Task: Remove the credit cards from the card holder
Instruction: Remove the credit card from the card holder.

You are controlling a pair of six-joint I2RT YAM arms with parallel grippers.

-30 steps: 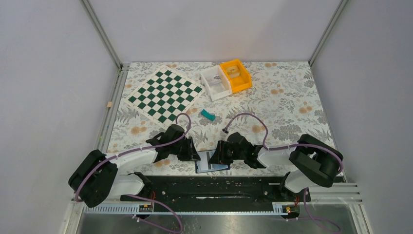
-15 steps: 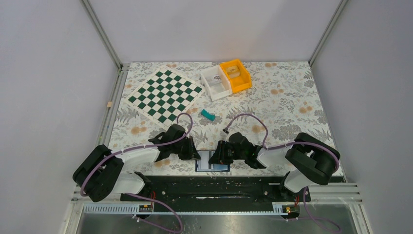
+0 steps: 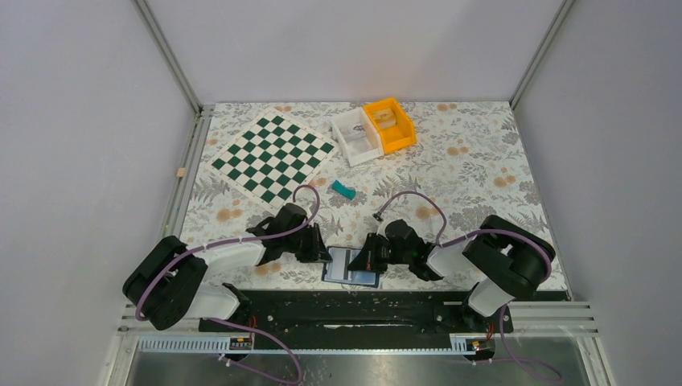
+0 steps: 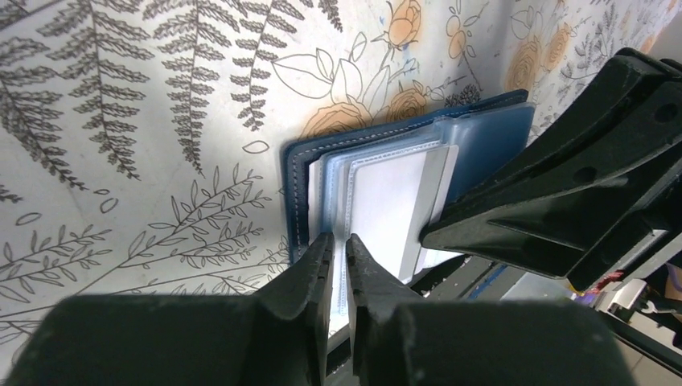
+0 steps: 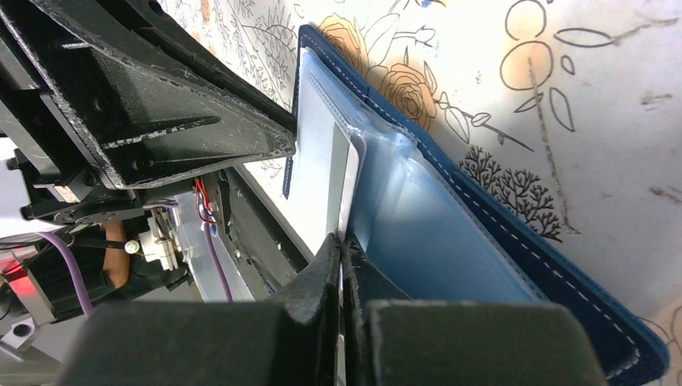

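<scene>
The card holder, a navy bifold wallet, lies open near the table's front edge between both arms. In the left wrist view its navy edge and clear inner sleeves show, with a whitish-grey credit card in them. My left gripper is shut on the sleeve edge of the card holder. My right gripper is shut on the edge of the credit card, beside the pale blue inner panel. From above, the left gripper and right gripper flank the holder.
A green-and-white chessboard lies at the back left. A white bin and an orange bin stand at the back. A small teal block lies mid-table. The black base rail runs just in front of the holder.
My right gripper has stayed in place, still at the holder. The holder has turned slightly on the table. My left gripper has stayed at its left edge.
</scene>
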